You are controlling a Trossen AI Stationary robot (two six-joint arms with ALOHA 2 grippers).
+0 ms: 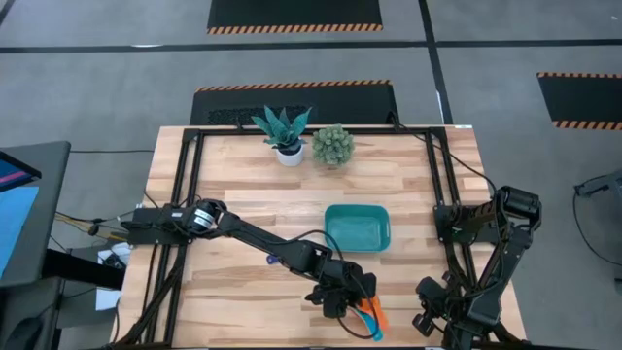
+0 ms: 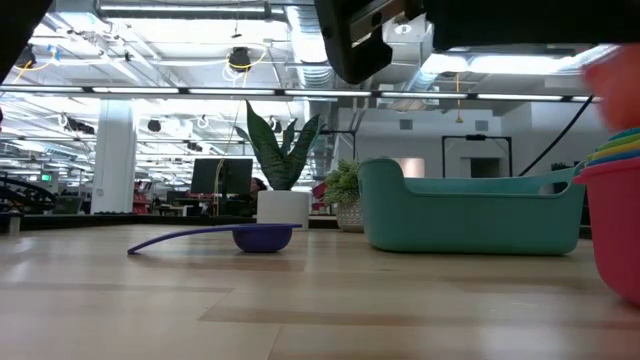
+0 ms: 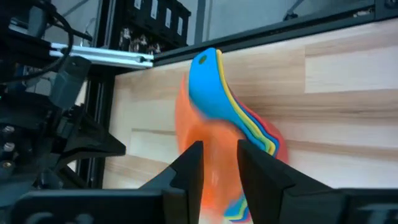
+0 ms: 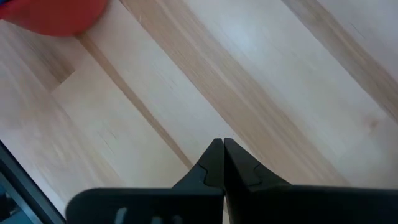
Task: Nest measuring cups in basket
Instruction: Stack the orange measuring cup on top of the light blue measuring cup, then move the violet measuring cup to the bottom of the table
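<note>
Left gripper [image 1: 352, 298] hovering over stacked measuring cups [image 1: 369, 311] at the worktop's near edge.
Its fingers [image 3: 189, 168] are standing partly apart astride the orange cup; whether they are pinching it, cannot tell. Right gripper [image 4: 222, 163] is waiting at the near right corner, fingers pressed together, holding nothing. A dark blue cup [image 1: 271, 260] is lying alone toward mid-worktop. The teal basket [image 1: 357, 228] is sitting just beyond the stack. Two potted plants [image 1: 306, 141] are standing at the far edge of the worktop [image 1: 243, 209].
</note>
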